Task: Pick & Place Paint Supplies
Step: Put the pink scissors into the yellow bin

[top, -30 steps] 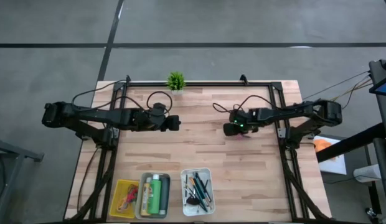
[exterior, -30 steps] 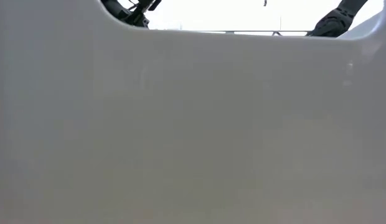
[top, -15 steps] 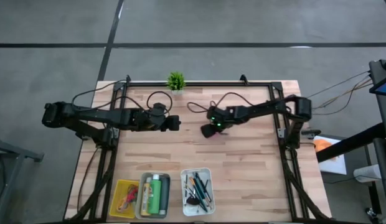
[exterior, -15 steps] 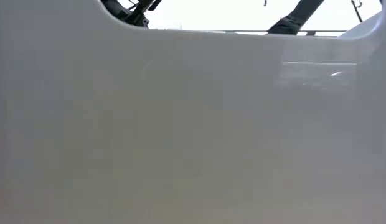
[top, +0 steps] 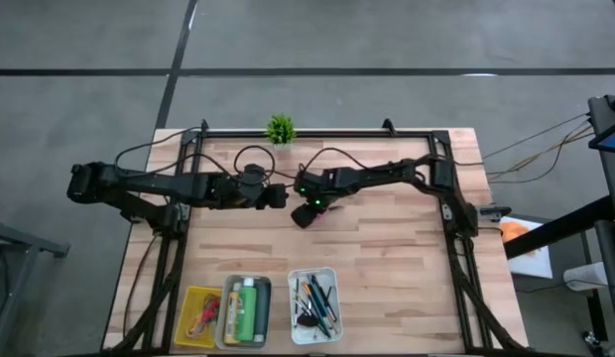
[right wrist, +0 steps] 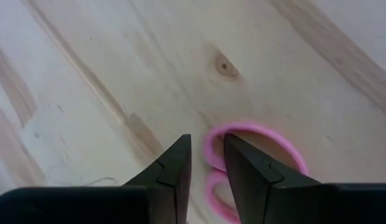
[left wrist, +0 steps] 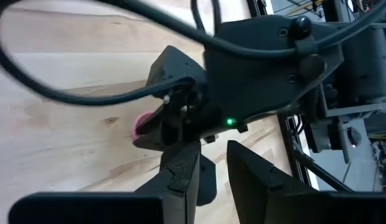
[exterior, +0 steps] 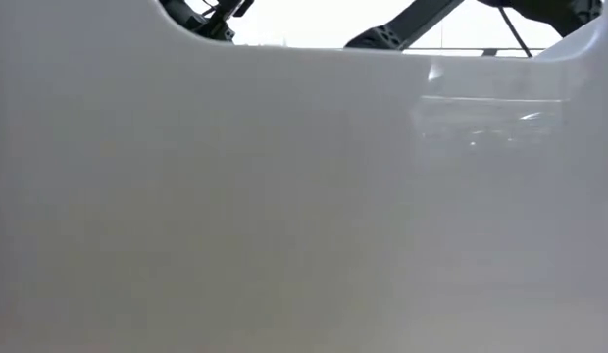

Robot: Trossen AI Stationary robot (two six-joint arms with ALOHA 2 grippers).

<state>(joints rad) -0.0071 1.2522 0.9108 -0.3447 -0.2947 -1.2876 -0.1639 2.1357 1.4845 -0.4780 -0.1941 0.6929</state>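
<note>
The right arm has swung across the pale wooden bench [top: 387,248] in the last second. Before, its right tool [top: 306,212] was over on the right side. Now it sits near the middle, very close to the left tool [top: 276,197], which has not moved.

The right tool is carrying the small scissors with pink plastic handles [right wrist: 255,158]. In its own wrist view the two dark fingers [right wrist: 174,167] are pinched close together around one pink loop. The scissors look lifted a little above the wood. From the left wrist view, a bit of pink [left wrist: 143,122] peeks out under the right arm.

The left tool's fingers are only a small way apart, and nothing is between them.

So the scissors are on their way. The yellow tray [top: 199,317] at the front edge already has scissors in it, so that is probably where these go. The grey tray [top: 246,311] holds a green bottle and two others, and the white tray [top: 313,305] holds brushes and pencils.
</note>
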